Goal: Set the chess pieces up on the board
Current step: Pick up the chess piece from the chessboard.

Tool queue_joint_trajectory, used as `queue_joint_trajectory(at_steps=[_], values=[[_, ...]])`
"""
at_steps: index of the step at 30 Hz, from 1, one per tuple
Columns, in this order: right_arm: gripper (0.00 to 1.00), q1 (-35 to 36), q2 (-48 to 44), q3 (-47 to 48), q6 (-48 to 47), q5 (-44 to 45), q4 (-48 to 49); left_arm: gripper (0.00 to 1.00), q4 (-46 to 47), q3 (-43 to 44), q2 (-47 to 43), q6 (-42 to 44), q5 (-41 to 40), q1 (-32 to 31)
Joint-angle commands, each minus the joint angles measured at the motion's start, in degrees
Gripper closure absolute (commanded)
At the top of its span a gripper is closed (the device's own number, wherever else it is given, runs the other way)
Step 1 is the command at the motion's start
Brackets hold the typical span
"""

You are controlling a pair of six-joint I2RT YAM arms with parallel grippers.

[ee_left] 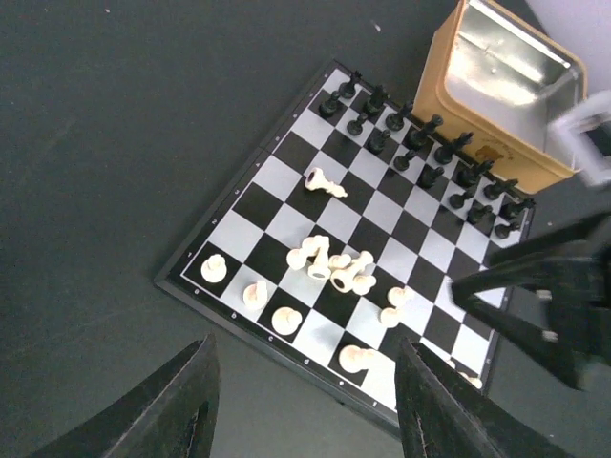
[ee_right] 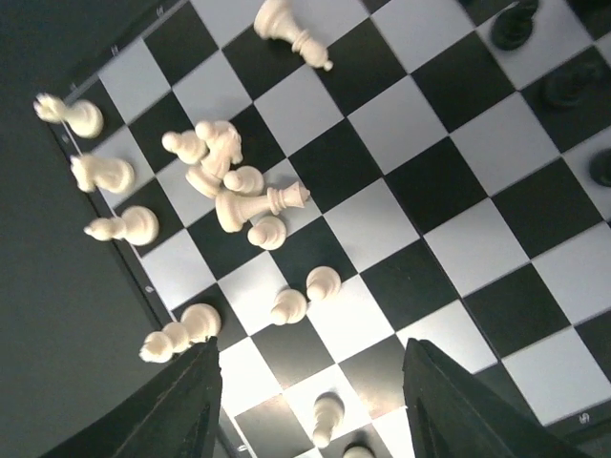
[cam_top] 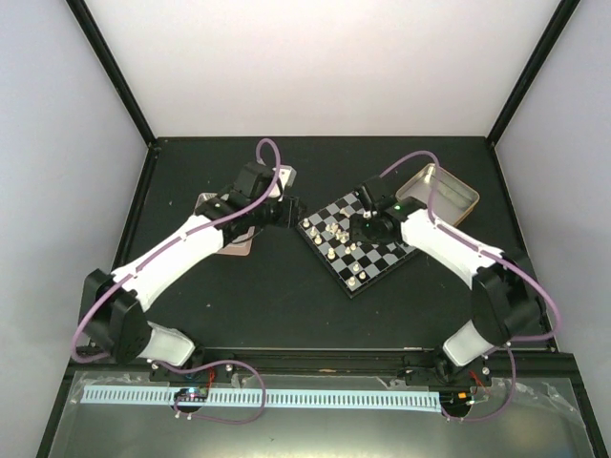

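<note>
- Board (cam_top: 374, 265) lies skewed on the desk (cam_top: 239, 296), right of centre, beside a tin (cam_top: 449, 196).
- Black pieces (ee_left: 417, 136) line its far-right edge; white pieces (ee_right: 239, 205) mostly upright.
- Left jaws apart, empty, near its left edge.
- Right jaws apart, empty, above the white pieces.

You have a black table (cam_top: 267, 296) boxed in by white walls (cam_top: 325, 67) and a black frame (cam_top: 110, 67). Toward the table's far right corner sits an open rectangular tin (cam_top: 447, 193), empty, silver inside; your left wrist view shows its outer wall (ee_left: 477, 143) as tan-gold. Left of centre, toward the far edge, lies a flat pinkish-tan piece (cam_top: 237, 246), only partly in view. A white perforated strip (cam_top: 286, 396) runs along the near edge.
</note>
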Motion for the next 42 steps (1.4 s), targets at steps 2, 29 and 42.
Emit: queue_joint_trajectory(at_steps=[2,29,42], values=[[0.53,0.0,6.2,4.2,-5.1,-2.0,-2.9,0.48,-6.4,0.3,-6.4,-1.1,0.7,0.8],[0.81,1.3,18.2,8.5,-7.0,4.5,-3.8,0.33,-14.2,-4.3,-28.0,7.8,-14.0,1.9],[0.93,4.4,12.3,5.6,-5.6,1.9,-7.2,0.32,-12.9,-7.4,-31.1,8.0,-14.4,3.3]])
